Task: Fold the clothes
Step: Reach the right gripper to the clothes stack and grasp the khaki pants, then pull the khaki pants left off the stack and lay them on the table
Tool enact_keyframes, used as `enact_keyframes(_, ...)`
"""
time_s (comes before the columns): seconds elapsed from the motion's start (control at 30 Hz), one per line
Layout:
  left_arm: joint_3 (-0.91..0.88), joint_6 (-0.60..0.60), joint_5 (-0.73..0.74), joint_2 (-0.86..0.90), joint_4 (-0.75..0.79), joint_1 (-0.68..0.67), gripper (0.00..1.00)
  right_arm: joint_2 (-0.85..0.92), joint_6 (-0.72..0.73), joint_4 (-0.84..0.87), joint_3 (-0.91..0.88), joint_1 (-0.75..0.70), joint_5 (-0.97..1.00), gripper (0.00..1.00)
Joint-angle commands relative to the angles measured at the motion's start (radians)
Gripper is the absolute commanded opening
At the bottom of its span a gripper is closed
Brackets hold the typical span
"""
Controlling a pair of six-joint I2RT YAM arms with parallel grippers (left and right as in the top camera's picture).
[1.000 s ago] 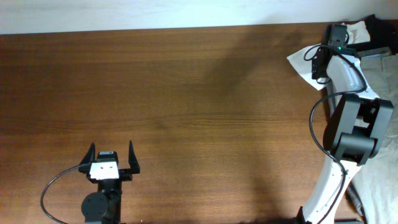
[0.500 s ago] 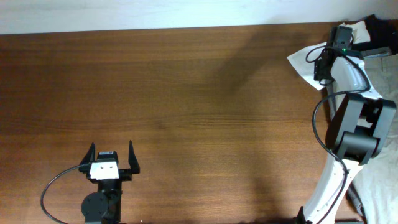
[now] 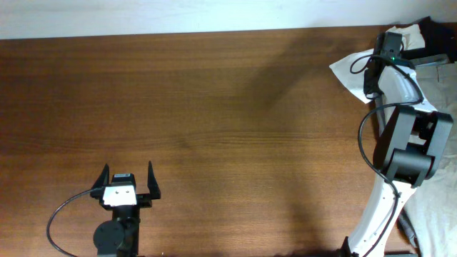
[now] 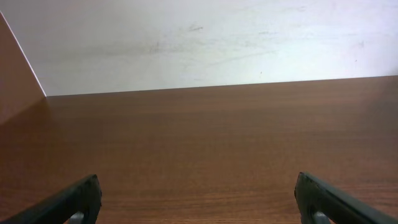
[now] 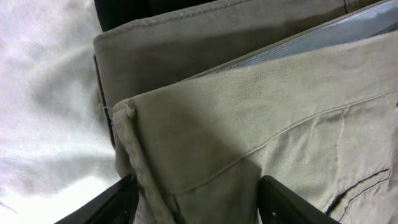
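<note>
While I watch the overhead feed, the brown wooden table (image 3: 214,107) fills nearly the whole view, its far edge meeting a pale wall (image 4: 199,37). The clothes (image 3: 437,86) are heaped at the table's far right corner and run down along its right edge. A white garment (image 3: 348,71) juts inward from the pile and a black garment (image 3: 437,28) sits at the very corner. The khaki shorts (image 5: 267,130) lie folded, with a strip of pale-blue lining (image 5: 323,40) showing along the waistband. My right arm (image 3: 400,143) reaches from the near edge up the right side to that corner, a green light (image 3: 392,56) lit at its wrist. The right gripper (image 5: 199,208) is closing low over the shorts, jaws partly shut; whether the fingers touch the cloth I cannot tell. Toward the left end of the near edge, the left gripper (image 3: 128,171) is released, jaws spread, with a broad run of wood between it and the pile.
</note>
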Motion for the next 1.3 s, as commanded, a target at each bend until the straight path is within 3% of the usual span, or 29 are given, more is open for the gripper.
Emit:
enact_keyframes(0.0, -0.005, 0.016, -0.011, -0.005, 0.002, 0.006, 0.99, -0.024, 0.013, -0.005, 0.01, -0.003, 0.002, 0.61)
enact_keyframes(0.1, -0.005, 0.016, -0.011, -0.005, 0.002, 0.006, 0.99, -0.024, 0.038, -0.013, 0.01, -0.003, -0.007, 0.5)
enact_keyframes(0.23, -0.005, 0.016, -0.011, -0.005, 0.002, 0.006, 0.99, -0.028, 0.043, -0.022, 0.01, -0.003, -0.035, 0.45)
enact_keyframes(0.4, -0.006, 0.016, -0.011, -0.005, 0.002, 0.006, 0.99, -0.072, 0.09, -0.031, 0.01, -0.003, -0.077, 0.32)
enact_keyframes(0.5, -0.005, 0.016, -0.011, -0.005, 0.002, 0.006, 0.99, -0.09, 0.092, -0.035, 0.01, -0.005, -0.08, 0.14)
enact_keyframes(0.53, -0.005, 0.016, -0.011, -0.005, 0.002, 0.006, 0.99, -0.09, 0.092, -0.044, 0.01, -0.005, -0.08, 0.04)
enact_keyframes(0.87, -0.005, 0.016, -0.011, -0.005, 0.002, 0.006, 0.99, -0.144, 0.216, -0.05, 0.01, -0.005, -0.086, 0.04)
enact_keyframes(1.27, -0.005, 0.016, -0.011, -0.005, 0.002, 0.006, 0.99, -0.251, 0.216, -0.084, 0.01, 0.018, -0.211, 0.04)
